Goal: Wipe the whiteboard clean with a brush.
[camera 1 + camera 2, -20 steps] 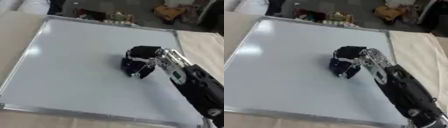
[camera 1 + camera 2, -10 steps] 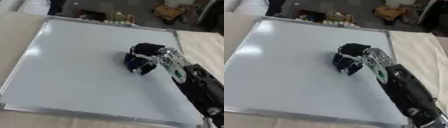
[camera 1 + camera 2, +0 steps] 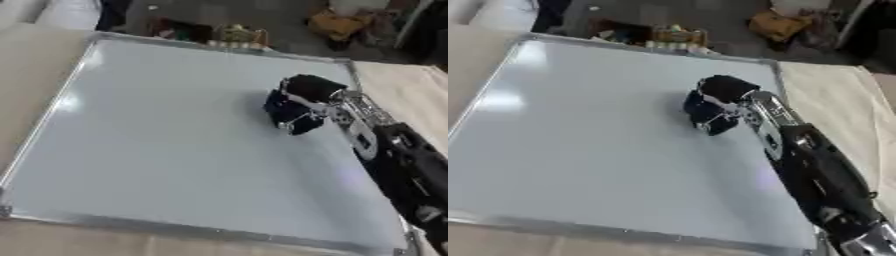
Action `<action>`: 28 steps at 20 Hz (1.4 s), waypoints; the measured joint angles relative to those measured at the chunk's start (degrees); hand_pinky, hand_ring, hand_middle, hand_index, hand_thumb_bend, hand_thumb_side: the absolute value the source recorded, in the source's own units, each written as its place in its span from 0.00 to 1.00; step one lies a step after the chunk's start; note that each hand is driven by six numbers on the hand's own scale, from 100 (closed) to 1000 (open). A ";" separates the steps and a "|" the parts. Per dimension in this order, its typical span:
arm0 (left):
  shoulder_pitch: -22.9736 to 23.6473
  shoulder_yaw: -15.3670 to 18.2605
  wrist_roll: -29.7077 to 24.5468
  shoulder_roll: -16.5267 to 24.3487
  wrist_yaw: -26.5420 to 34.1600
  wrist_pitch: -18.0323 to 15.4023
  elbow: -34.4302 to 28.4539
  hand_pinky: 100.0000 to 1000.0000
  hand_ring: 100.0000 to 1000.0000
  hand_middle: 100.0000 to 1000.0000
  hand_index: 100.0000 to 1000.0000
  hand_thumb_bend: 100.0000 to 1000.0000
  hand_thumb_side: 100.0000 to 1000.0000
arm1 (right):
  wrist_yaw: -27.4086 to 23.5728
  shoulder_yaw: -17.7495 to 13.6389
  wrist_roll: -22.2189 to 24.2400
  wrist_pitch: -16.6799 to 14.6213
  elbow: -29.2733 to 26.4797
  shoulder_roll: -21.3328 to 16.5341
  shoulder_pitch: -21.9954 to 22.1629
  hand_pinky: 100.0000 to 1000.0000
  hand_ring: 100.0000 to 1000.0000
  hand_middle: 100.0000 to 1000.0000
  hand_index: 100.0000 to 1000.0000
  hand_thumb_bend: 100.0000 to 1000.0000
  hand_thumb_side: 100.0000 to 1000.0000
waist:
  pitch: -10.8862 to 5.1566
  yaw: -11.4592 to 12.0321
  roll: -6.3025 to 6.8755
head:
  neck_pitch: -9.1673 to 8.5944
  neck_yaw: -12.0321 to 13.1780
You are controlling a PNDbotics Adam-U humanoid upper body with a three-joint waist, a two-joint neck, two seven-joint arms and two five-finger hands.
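The right hand (image 3: 302,100) curls its fingers around a dark brush (image 3: 289,117), pressing it on the whiteboard's (image 3: 157,130) right-centre. Wiping appears underway; no marks show, so the next stroke probably covers remaining areas.

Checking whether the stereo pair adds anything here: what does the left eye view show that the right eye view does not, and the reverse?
Only the left eye view: a wider strip of tan surface along the whiteboard's left edge.

Only the right eye view: more of the right arm, down to a silver joint in the lower right corner, and more tan surface right of the board.

Both: the whiteboard lying flat, no marks visible on it, with the right hand curled round a dark brush pressed on its right half. The left hand shows in neither.
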 measured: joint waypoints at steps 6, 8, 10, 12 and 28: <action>-0.02 0.00 0.00 0.00 0.00 -0.01 0.00 0.69 0.53 0.49 0.32 0.23 0.86 | 1.59 -1.37 -1.87 0.97 2.68 -0.06 -0.96 0.52 0.55 0.09 0.10 0.00 0.08 | 0.03 0.08 0.00 | -0.01 0.15; -0.03 0.00 0.00 0.00 0.00 -0.01 0.00 0.69 0.53 0.49 0.32 0.23 0.86 | 2.00 -1.84 -2.27 1.33 3.57 -0.06 -1.32 0.52 0.55 0.09 0.10 0.00 0.08 | 0.03 0.13 -0.01 | -0.02 0.15; -0.04 0.00 0.00 0.00 0.00 -0.01 0.00 0.69 0.53 0.49 0.32 0.23 0.86 | 2.52 -2.27 -2.73 1.68 4.21 -0.06 -1.48 0.52 0.55 0.09 0.10 0.00 0.08 | 0.03 0.19 -0.02 | -0.02 0.16; -0.04 0.00 0.00 0.00 0.00 -0.01 0.00 0.69 0.53 0.49 0.32 0.23 0.86 | 2.96 -2.55 -3.22 1.94 4.76 -0.06 -1.72 0.52 0.55 0.09 0.10 0.00 0.08 | 0.04 0.21 -0.03 | -0.03 0.16; -0.06 0.00 -0.01 0.00 0.00 0.03 0.00 0.69 0.53 0.49 0.32 0.24 0.85 | 1.74 -1.13 -1.75 -0.69 3.21 -1.02 -0.91 0.52 0.54 0.09 0.09 0.00 0.07 | -0.02 -0.04 -0.19 | -0.04 0.20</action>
